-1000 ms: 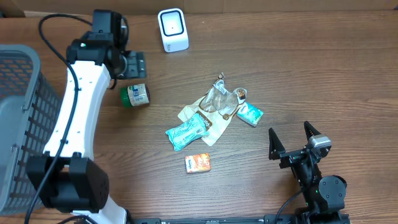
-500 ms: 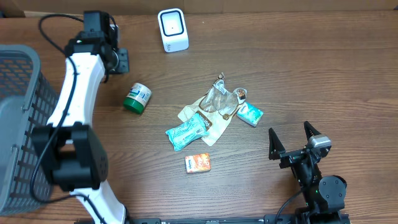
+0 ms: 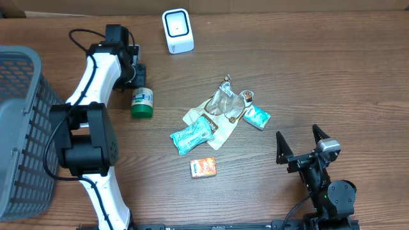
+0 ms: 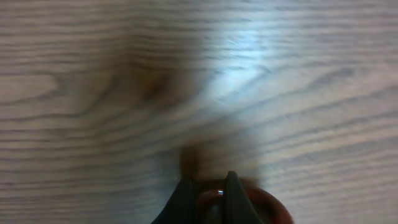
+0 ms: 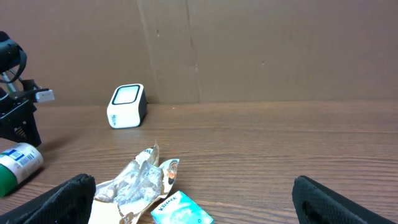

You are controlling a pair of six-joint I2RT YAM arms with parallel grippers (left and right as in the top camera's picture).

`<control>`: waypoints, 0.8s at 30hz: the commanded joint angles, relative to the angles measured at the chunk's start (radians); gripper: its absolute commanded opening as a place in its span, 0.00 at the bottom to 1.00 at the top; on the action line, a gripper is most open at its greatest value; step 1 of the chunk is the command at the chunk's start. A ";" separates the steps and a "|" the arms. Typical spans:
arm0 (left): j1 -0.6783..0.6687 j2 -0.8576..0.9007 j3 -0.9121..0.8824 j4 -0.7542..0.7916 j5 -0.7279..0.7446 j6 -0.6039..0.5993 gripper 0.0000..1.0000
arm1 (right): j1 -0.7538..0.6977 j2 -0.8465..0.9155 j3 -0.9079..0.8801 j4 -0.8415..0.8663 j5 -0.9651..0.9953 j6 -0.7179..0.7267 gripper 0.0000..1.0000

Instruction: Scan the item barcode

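The table [image 3: 332,70] shows bare wood across its whole right side, from the cardboard wall [image 5: 249,50] at the back edge to the right gripper [image 3: 299,144] near the front edge; that gripper's jaws stand wide apart with nothing between them. One grey basket [image 3: 19,128] stands along the left edge; the left arm [image 3: 96,76] runs up beside it toward the back. The left gripper [image 4: 208,185] is clenched, its fingertips nearly meeting over a round reddish-brown edge in the wrist view, with nothing visibly held. One green bottle [image 3: 142,102] lies on its side just in front of that gripper; whether they touch I cannot tell. One white scanner [image 3: 177,30] sits near the back edge, apart from the bottle, with open wood between them. Mid-table lies one cluster: one crumpled wrapper [image 3: 220,105], one teal packet [image 3: 192,134], one teal box [image 3: 257,117]; one orange box [image 3: 204,167] lies alone just in front of it. A bare strip separates the cluster from the bottle.
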 commanded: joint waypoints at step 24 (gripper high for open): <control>-0.019 -0.048 -0.010 -0.121 0.029 -0.168 0.04 | -0.004 -0.010 -0.011 0.003 0.002 0.002 1.00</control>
